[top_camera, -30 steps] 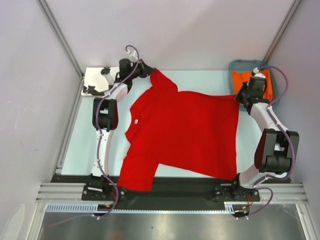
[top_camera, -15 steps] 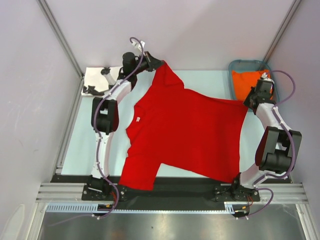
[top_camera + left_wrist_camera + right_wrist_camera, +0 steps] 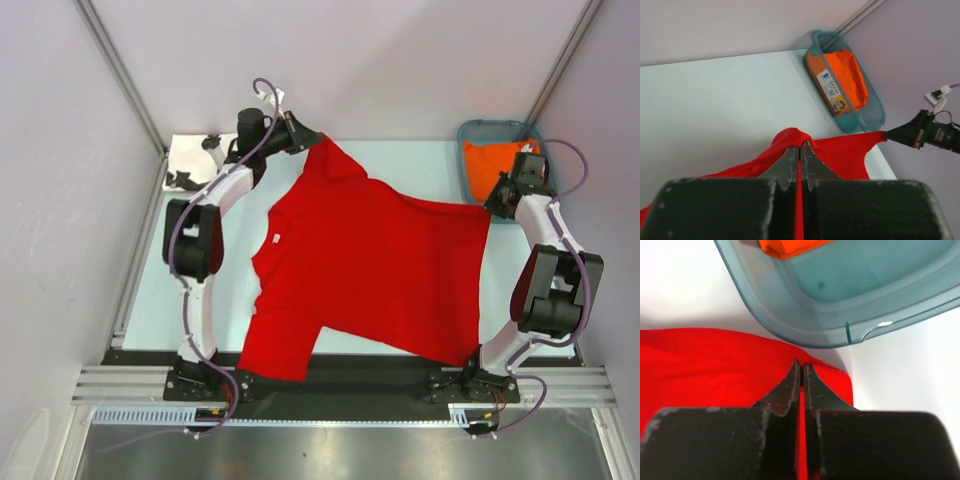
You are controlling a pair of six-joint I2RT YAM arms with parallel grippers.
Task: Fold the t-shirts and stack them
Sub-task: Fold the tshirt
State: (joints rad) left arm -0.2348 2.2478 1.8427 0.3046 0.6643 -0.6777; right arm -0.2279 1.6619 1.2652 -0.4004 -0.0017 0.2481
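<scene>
Red t-shirt (image 3: 370,270) lies spread across the table (image 3: 420,165); left jaws clamped on its far sleeve tip, right jaws clamped on the far hem corner just beside the teal basket (image 3: 462,150). Step in hand reads as stretching it flat before the first fold, with the held edge off the table. Next: lay both corners down evenly, clear of the basket.

The arms are holding up the cloth: the left gripper (image 3: 308,136) lifts the red t-shirt (image 3: 370,260) sleeve higher, and the right gripper (image 3: 491,207) lowers its corner a little.
</scene>
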